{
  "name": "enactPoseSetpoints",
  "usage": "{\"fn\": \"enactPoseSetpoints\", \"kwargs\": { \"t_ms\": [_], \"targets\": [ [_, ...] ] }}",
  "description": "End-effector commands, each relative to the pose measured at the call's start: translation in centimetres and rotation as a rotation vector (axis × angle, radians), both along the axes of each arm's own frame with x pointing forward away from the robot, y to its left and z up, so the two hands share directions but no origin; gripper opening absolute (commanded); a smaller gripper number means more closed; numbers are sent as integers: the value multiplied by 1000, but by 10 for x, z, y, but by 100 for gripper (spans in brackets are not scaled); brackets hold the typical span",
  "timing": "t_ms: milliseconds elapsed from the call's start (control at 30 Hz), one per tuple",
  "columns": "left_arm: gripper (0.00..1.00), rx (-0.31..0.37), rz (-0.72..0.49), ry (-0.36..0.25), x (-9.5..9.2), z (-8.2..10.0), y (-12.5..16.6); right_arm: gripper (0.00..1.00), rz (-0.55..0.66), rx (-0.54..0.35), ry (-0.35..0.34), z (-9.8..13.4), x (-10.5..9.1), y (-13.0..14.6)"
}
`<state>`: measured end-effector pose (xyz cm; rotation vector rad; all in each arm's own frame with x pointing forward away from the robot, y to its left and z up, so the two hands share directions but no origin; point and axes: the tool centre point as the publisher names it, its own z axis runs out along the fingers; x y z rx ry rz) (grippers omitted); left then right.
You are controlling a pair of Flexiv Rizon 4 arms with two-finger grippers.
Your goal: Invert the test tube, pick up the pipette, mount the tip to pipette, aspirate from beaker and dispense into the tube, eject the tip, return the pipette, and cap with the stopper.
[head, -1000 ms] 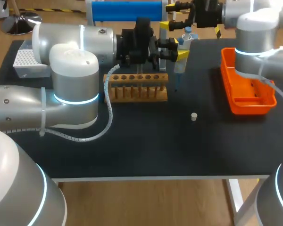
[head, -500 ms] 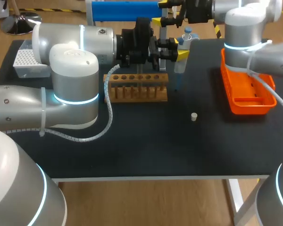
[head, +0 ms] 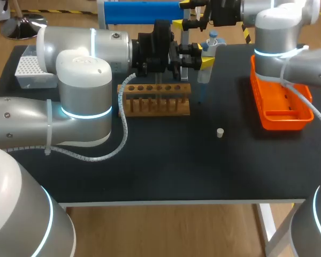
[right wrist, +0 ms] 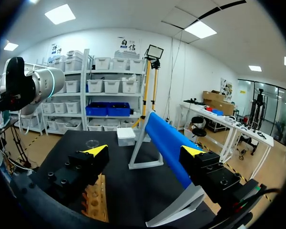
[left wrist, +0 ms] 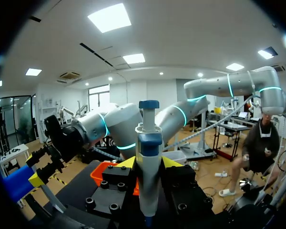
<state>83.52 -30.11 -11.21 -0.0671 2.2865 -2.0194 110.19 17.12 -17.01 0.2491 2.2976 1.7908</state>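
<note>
My left gripper (head: 202, 55) is shut on the white pipette (head: 206, 68) with a blue plunger cap, holding it upright above the back of the table, just behind the wooden tube rack (head: 155, 99). In the left wrist view the pipette (left wrist: 148, 162) stands between the two yellow tips of the left gripper (left wrist: 148, 166). My right gripper (head: 182, 14) hangs open and empty over the back edge, near the blue roll (head: 142, 12). In the right wrist view the right gripper (right wrist: 145, 152) stands wide open above the rack (right wrist: 93, 200). A small pale stopper (head: 220, 133) lies on the table's middle.
An orange tray (head: 281, 104) sits at the right side under my right arm. A white tip box (head: 29, 69) stands at the far left. The blue roll on its white stand (right wrist: 167, 143) lines the back edge. The dark table (head: 176, 166) stretches towards the front.
My right arm has swung left along the back edge, its open gripper now nearer the blue roll. The left arm and the pipette have stayed put.
</note>
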Motion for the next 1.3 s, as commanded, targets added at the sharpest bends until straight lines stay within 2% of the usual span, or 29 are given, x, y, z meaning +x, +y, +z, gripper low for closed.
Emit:
{"fn": "enactPoseSetpoints", "kwargs": {
  "t_ms": [33, 300, 400, 567, 967, 1300],
  "targets": [
    [0, 1, 1, 1, 0, 1, 0, 100, 4, -3, 2, 1, 1, -1],
    [0, 1, 1, 1, 0, 1, 0, 100, 4, -3, 2, 1, 1, -1],
    [0, 37, 43, 17, 6, -2, 17, 100, 4, -3, 2, 1, 1, -1],
    [0, 91, 130, 29, 10, -4, 56, 100, 4, -3, 2, 1, 1, -1],
    [0, 160, 302, 24, 14, -6, 153, 100, 4, -3, 2, 1, 1, -1],
    [0, 164, 423, 25, 31, -11, 225, 100, 4, -3, 2, 1, 1, -1]
  ]
}}
